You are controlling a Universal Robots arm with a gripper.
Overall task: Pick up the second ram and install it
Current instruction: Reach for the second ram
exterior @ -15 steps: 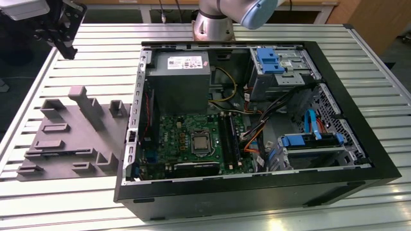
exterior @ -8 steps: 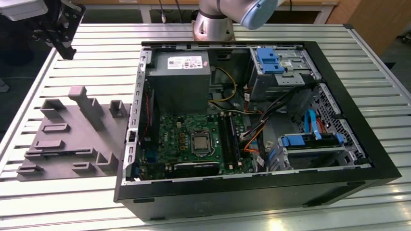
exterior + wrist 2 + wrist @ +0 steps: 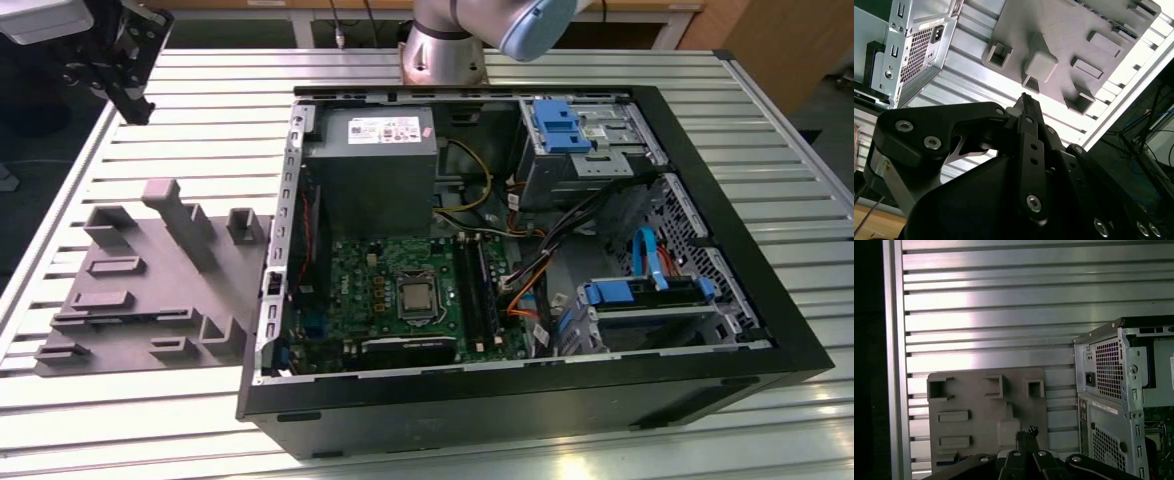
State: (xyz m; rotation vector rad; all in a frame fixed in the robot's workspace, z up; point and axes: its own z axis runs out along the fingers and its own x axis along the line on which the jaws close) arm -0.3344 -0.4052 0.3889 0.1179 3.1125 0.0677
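1. furthest to the exterior view's left: the second ram [image 3: 94, 318], judged to be the slim dark strip seated low in the grey fixture [image 3: 160, 300], close to that fixture's near-left corner. too thin there to make out any chips. probably the same bluish-dark sliver at the fixture's edge in the first wrist view [image 3: 949, 458].
2. long axis of that strip: roughly along the exterior view's left-right, in line with the slats of the table [image 3: 214, 130], standing on its long edge rather than lying flat.
3. a little further right and far back: the gripper [image 3: 134, 112], hanging above the table's far-left corner. clenched, with fingertips pressed together in both wrist views, and nothing visible between them, so taken as empty-handed. only one arm here, so no question of which is nearer.
4. the relation that matters: well apart from the strip, with the fixture's tall posts between. from the gripper, the strip sits toward the near side of the table and lower down.
5. right again: the open pc case [image 3: 534, 400] lying on its side, just beside the fixture, its inside facing up.
6. inside, toward the middle of the case: the motherboard [image 3: 387, 270] with long black slot strips [image 3: 477, 290] running near-to-far, so roughly crosswise to the strip's present axis. cannot tell whether any slot already holds a stick.
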